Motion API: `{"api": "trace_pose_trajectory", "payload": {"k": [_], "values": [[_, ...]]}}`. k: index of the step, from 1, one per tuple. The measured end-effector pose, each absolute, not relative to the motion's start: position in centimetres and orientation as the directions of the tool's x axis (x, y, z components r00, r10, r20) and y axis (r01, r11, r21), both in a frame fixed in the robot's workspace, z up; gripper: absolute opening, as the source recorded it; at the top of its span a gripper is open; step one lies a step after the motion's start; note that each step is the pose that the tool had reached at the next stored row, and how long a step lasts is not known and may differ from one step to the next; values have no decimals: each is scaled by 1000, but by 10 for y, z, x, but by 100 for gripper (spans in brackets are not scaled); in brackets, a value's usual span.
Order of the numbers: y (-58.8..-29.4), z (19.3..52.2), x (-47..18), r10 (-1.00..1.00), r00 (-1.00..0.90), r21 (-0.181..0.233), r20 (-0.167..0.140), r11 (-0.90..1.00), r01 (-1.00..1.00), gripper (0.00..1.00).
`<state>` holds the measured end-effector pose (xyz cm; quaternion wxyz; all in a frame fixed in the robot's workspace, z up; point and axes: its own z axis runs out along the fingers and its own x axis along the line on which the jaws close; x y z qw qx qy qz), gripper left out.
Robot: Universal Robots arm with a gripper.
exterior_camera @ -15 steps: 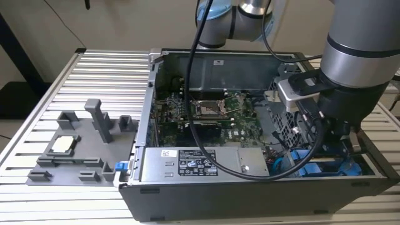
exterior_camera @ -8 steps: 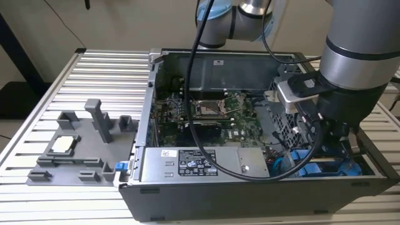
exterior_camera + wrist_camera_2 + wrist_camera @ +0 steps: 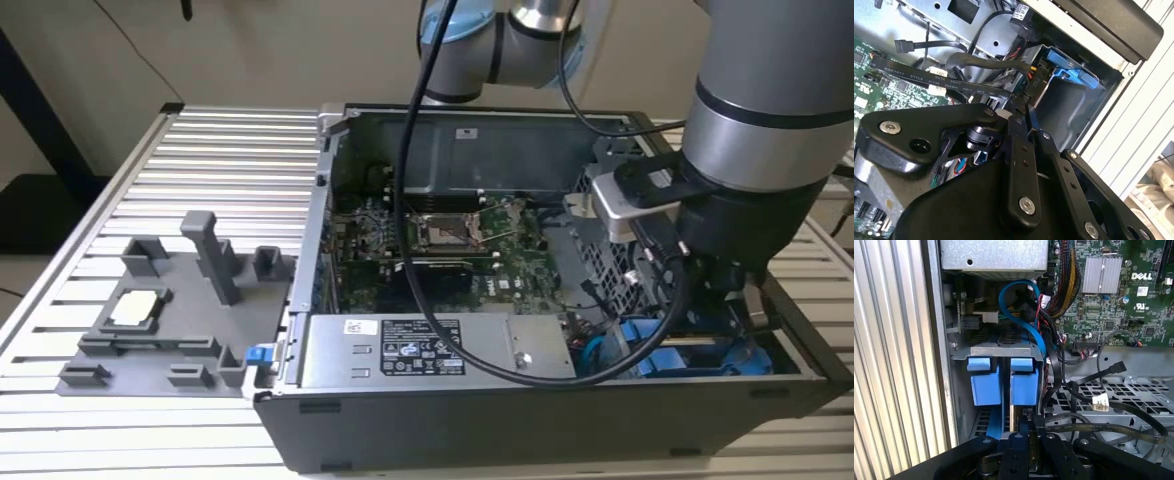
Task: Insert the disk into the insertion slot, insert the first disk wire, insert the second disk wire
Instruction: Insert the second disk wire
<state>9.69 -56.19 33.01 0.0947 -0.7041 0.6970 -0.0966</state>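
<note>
The table (image 3: 200, 150) of ribbed aluminium slats fills the exterior view; an open computer case (image 3: 534, 300) stands on it at centre and right of the frame; a grey fixture tray (image 3: 160, 320) lies at the lower left of the frame, right beside the case. The robot arm (image 3: 761, 110) descends from the upper right of the frame into the case's lower right corner; a thick black cable (image 3: 441, 300) loops from the arm across the silver power-supply box (image 3: 427, 350) at the lower centre. The green motherboard (image 3: 441, 250) occupies the middle of the case. The grey perforated drive cage (image 3: 1114, 390) sits at the lower right of the first wrist view; the insertion slot (image 3: 1004, 347) opens at centre frame, beside it. The disk (image 3: 1024, 385) in its blue carrier stands seated in the slot, just beside a second blue carrier (image 3: 985, 385). The gripper (image 3: 1026, 112) hangs directly above the disk, close to a black wire connector (image 3: 1036, 82); the jaws stand nearly closed, fingertips together; whether they pinch the connector or the wire cannot be told. A loose black wire (image 3: 1104, 372) lies across the cage.
</note>
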Motion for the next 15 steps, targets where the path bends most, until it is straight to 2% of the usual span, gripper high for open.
{"api": "trace_pose_trajectory", "payload": {"k": [3,4,15], "values": [[-562,330,97,-1000,10,-268,4,-10,-963,17],[-562,330,97,-1000,10,-268,4,-10,-963,24],[-563,340,97,-1000,10,-266,4,-10,-964,24]]}}
